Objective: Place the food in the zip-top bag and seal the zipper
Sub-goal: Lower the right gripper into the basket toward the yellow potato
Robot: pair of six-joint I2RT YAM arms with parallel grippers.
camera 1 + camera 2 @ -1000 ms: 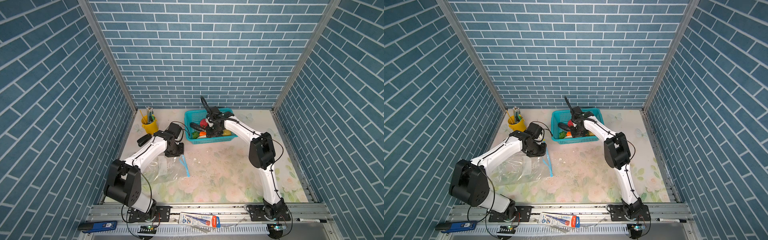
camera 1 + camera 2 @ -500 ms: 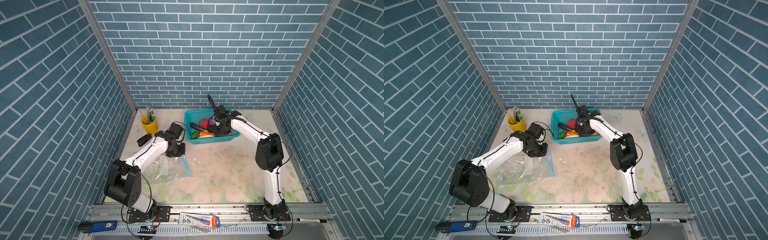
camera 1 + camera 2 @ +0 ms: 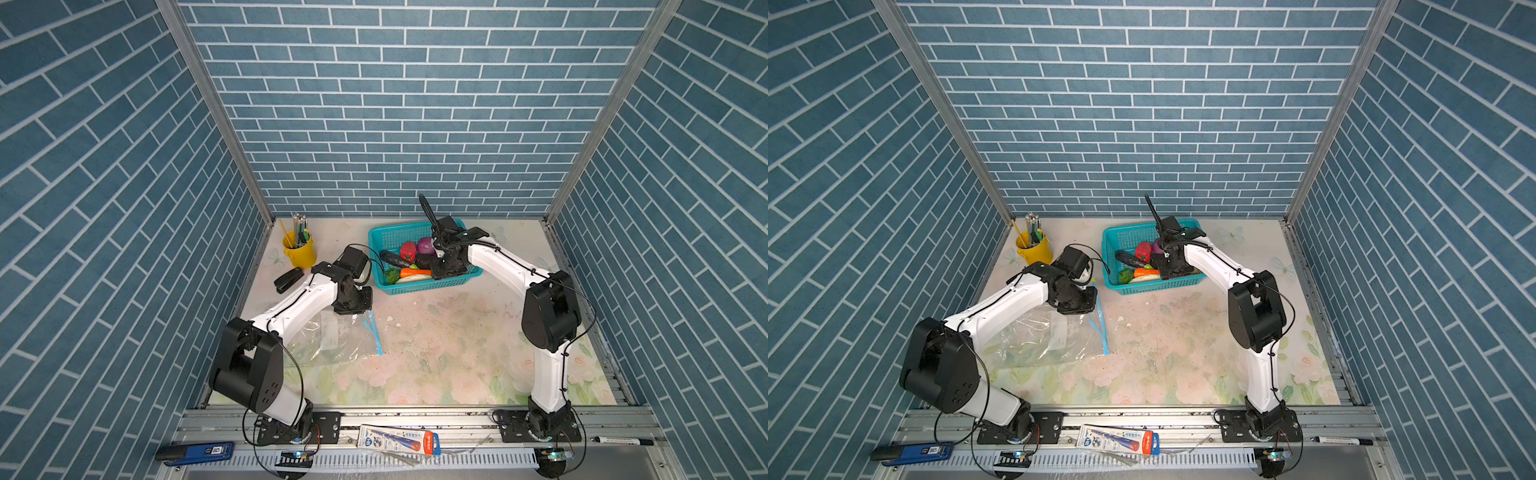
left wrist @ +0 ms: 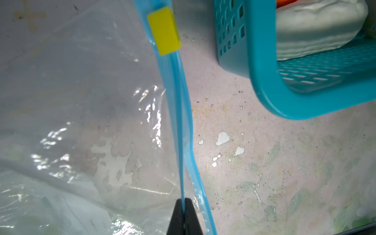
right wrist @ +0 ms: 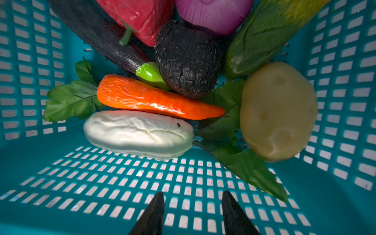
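The left gripper (image 4: pixel 184 203) is clenched on one lip of the zipper (image 4: pixel 177 101), its black tips pinched tight on the light-blue strip. Ahead of it the strip runs straight on to a yellow slider tab (image 4: pixel 163 30) at the far end. The clear bag (image 4: pixel 81 101) lies crinkled and flat on the surface (image 3: pixel 436 353) to one side of the strip. On the other side, a corner of the teal basket (image 4: pixel 264 91) stands near the strip but apart from it.

The right gripper (image 5: pixel 193 195) hangs inside that basket with its jaws apart and nothing between them, over bare perforated floor. All the food is in the basket. Closest ahead lies the white radish (image 5: pixel 138 134), with the orange carrot (image 5: pixel 158 99) touching its far side. The yellow potato (image 5: pixel 278 112) rests off to the side against a wall, over green leaves (image 5: pixel 71 99) that spread under the pile. Farther on sit a dark wrinkled piece (image 5: pixel 187 61), a long eggplant (image 5: pixel 97 30) and a green cucumber — and, farthest, the red pepper (image 5: pixel 140 16) and purple onion (image 5: pixel 213 14).
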